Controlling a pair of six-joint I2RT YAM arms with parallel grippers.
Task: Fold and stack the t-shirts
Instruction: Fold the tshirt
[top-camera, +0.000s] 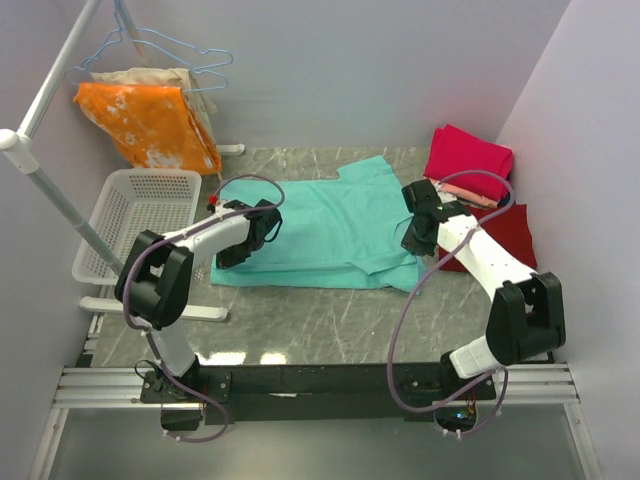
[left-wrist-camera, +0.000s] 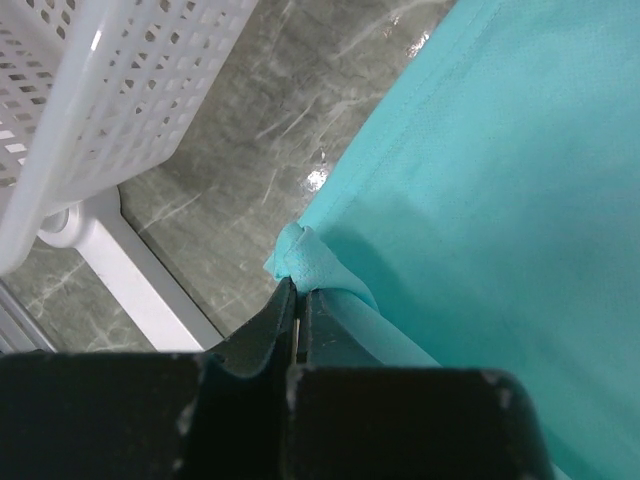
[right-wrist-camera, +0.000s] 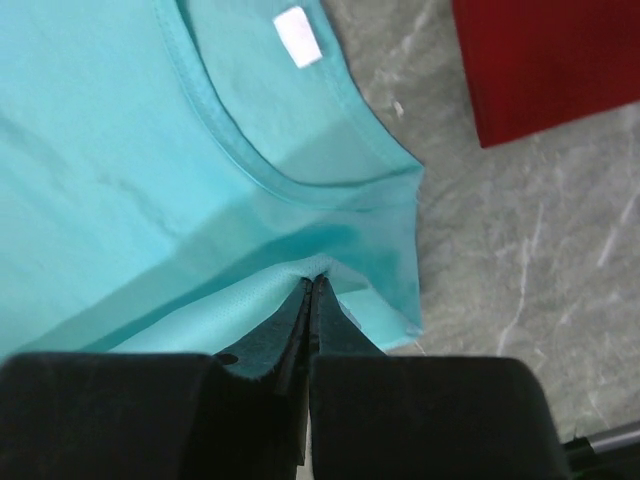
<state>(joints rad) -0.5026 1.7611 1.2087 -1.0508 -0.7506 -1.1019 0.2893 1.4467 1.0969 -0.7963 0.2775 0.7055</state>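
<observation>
The teal t-shirt (top-camera: 320, 225) lies spread flat in the middle of the grey table. My left gripper (top-camera: 232, 258) is shut on a bunched bit of its left edge (left-wrist-camera: 300, 255), close to the white basket. My right gripper (top-camera: 412, 240) is shut on a raised fold of the same shirt (right-wrist-camera: 330, 262), just below the collar and its white label (right-wrist-camera: 297, 35). At the back right a folded magenta-pink shirt (top-camera: 468, 155) sits on a salmon one (top-camera: 472, 190), with a dark red shirt (top-camera: 508, 230) beside them, also seen in the right wrist view (right-wrist-camera: 550, 60).
A white plastic basket (top-camera: 135, 215) stands left of the teal shirt, on a white rack foot (left-wrist-camera: 130, 280). An orange white-blotched cloth (top-camera: 150, 125) and a beige cloth (top-camera: 150, 75) hang on a rack at the back left. Walls close in on the left, back and right.
</observation>
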